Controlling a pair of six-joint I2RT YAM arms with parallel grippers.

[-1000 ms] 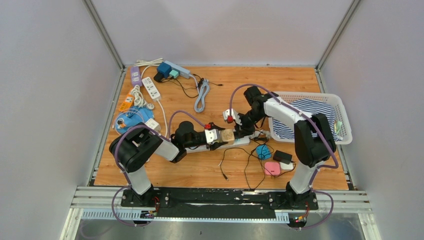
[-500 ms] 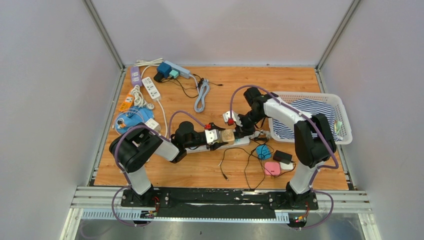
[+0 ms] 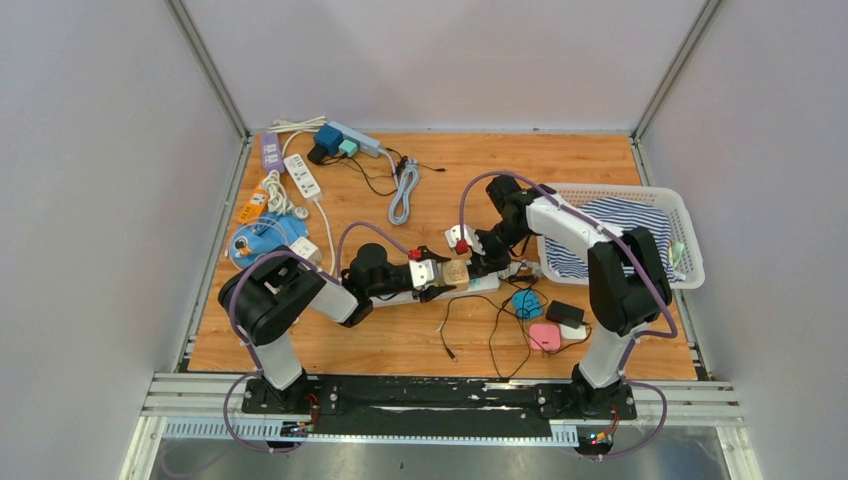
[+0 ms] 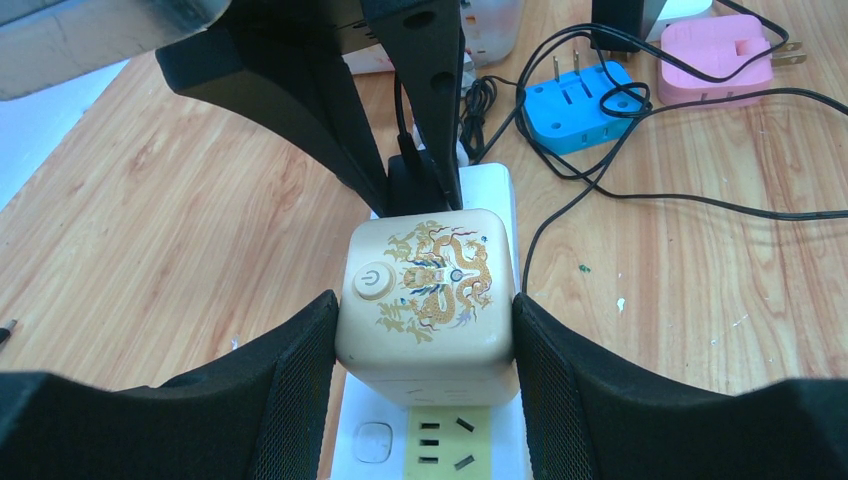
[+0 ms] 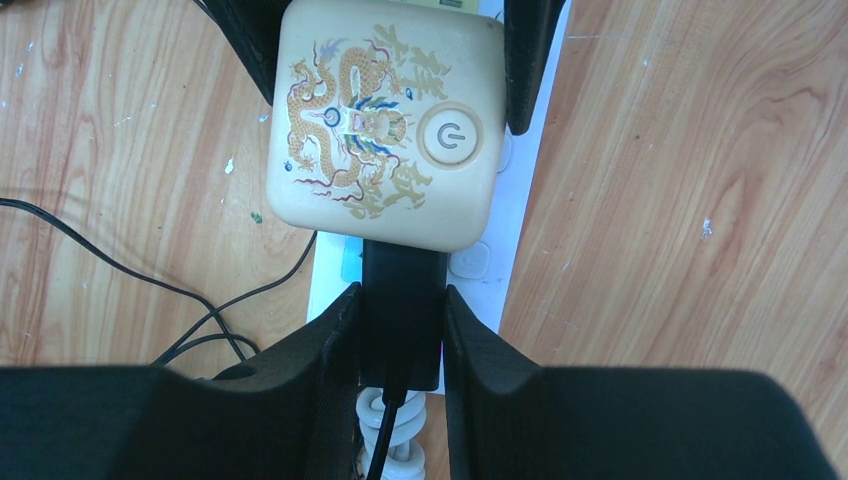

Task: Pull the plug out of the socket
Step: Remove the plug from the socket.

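A white socket strip [image 4: 440, 440] lies on the wooden table. A cream cube adapter [image 4: 428, 290] with a gold dragon print sits on it. My left gripper [image 4: 425, 330] is shut on the cube, its pads pressed to both sides. Right behind the cube a black plug [image 5: 403, 275] with a black cable is plugged into the cube's side. My right gripper [image 5: 402, 305] is shut on this plug from above. In the top view both grippers meet at the strip [image 3: 487, 284]. The plug's prongs are hidden.
A blue adapter [image 3: 525, 302], a pink one [image 3: 544, 336] and a black one [image 3: 565, 313] lie among loose black cables to the strip's near right. A white basket [image 3: 680, 210] with striped cloth stands at the right. More socket strips [image 3: 300, 175] and cables lie at the back left.
The right wrist has shifted very slightly over the strip. Both grips look the same as before, and the left arm has not moved.
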